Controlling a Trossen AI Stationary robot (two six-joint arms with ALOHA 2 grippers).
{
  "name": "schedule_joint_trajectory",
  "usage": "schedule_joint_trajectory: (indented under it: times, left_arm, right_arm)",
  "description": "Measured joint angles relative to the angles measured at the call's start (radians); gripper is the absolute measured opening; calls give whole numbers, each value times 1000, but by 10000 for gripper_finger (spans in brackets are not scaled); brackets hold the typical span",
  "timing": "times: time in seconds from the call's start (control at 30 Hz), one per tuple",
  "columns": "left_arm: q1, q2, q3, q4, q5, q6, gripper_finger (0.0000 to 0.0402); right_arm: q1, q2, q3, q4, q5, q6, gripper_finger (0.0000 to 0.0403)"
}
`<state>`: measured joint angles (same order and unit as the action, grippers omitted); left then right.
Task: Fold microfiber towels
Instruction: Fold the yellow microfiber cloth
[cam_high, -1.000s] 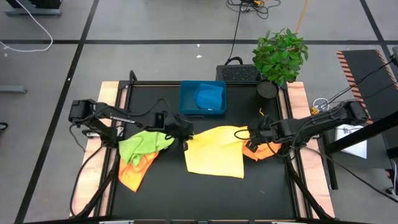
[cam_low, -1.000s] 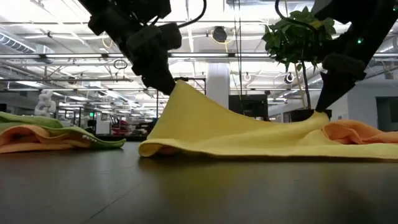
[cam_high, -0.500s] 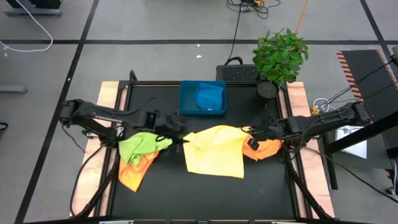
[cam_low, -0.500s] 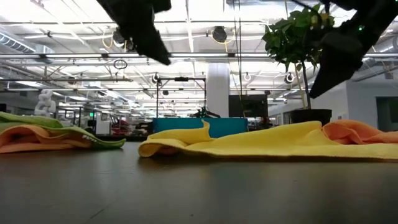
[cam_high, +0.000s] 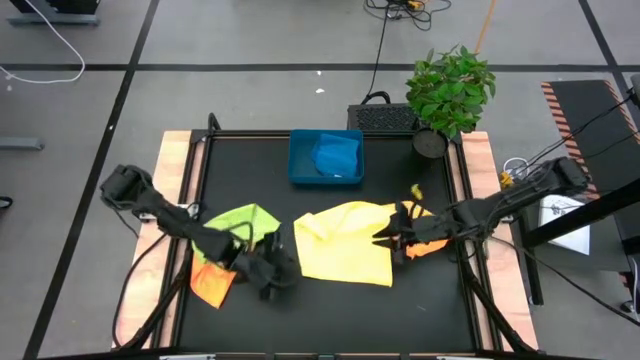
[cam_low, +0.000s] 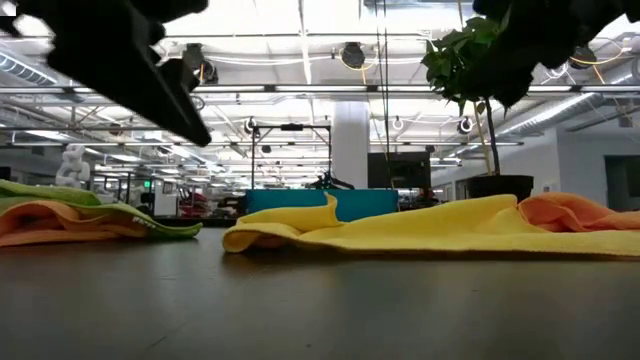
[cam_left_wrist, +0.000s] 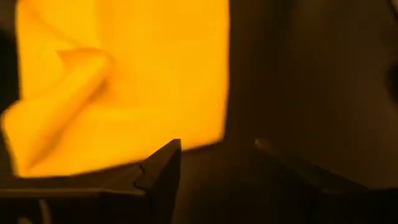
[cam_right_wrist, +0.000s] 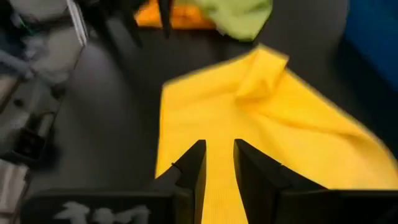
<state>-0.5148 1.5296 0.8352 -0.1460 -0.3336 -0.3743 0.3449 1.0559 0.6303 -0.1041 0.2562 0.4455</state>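
Far left of the black matte table (cam_high: 330, 300) there's a soft rumpled heap: a lime green towel (cam_high: 238, 222) draped over an orange towel (cam_high: 208, 284), both lumpy with rounded folds. The left gripper (cam_high: 283, 275) hangs just beside that pile, near the yellow towel's front left corner, fingers spread wide with nothing between them.

In the middle sits the yellow towel (cam_high: 347, 243), roughly square, mostly flat with a fine fuzzy weave, one corner curled up into a little ridge. Behind it is a rigid blue tray (cam_high: 303, 160) with a crumpled blue towel (cam_high: 336, 154) inside.

The right gripper (cam_high: 385, 236) is over the yellow towel's right edge, fingers a narrow gap apart, empty. A second orange towel (cam_high: 428, 244) is bunched under that arm.
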Motion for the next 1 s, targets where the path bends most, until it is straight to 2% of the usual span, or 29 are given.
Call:
schedule_joint_trajectory:
  times: [0.2, 0.3, 0.47, 0.57, 0.73, 0.87, 1.0]
  left_arm:
    - [-66, 144, 3, 188, -15, -20, 207]
    - [-58, 226, 18, 200, -13, -21, 207]
    - [-30, 307, 56, 201, -16, -28, 207]
    - [-13, 306, 74, 136, -88, -46, 207]
    - [6, 273, 97, -27, -301, -93, 207]
    - [38, 237, 98, -71, -346, -103, 207]
    - [69, 223, 96, -89, -344, -82, 207]
  right_arm:
    - [13, 190, -1, 44, -14, 44, 75]
    - [9, 269, -1, 78, -52, 41, 75]
    - [-5, 346, -2, 130, -53, 40, 75]
    - [-22, 372, 0, 140, -55, 40, 75]
    - [-43, 396, -2, 90, -58, 40, 75]
    - [-58, 411, -1, 53, -77, 50, 75]
    - [-68, 416, -6, 52, -77, 58, 75]
